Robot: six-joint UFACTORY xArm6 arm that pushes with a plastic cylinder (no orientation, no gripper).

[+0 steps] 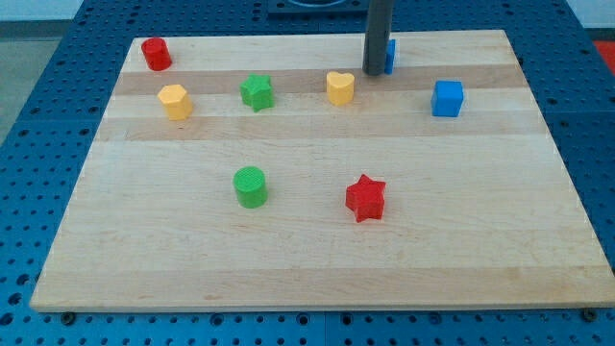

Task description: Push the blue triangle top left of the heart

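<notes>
**Tip against blue triangle, far edge**

Camera view: my tip [374, 72] rests on the wooden surface [307, 240] near its far edge, touching the left side of the blue triangle [390, 56], which the rod mostly hides. No gripper fitted, so no jaw state to record. Yellow heart [339, 87] sits just left and nearer. Blue cube [447, 98] lies right; green star [257, 91] further left.

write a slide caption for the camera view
My tip beside the mostly hidden blue block, right of the yellow heart on the wooden board.

Bright, even light; sharp — faint shadows
</notes>
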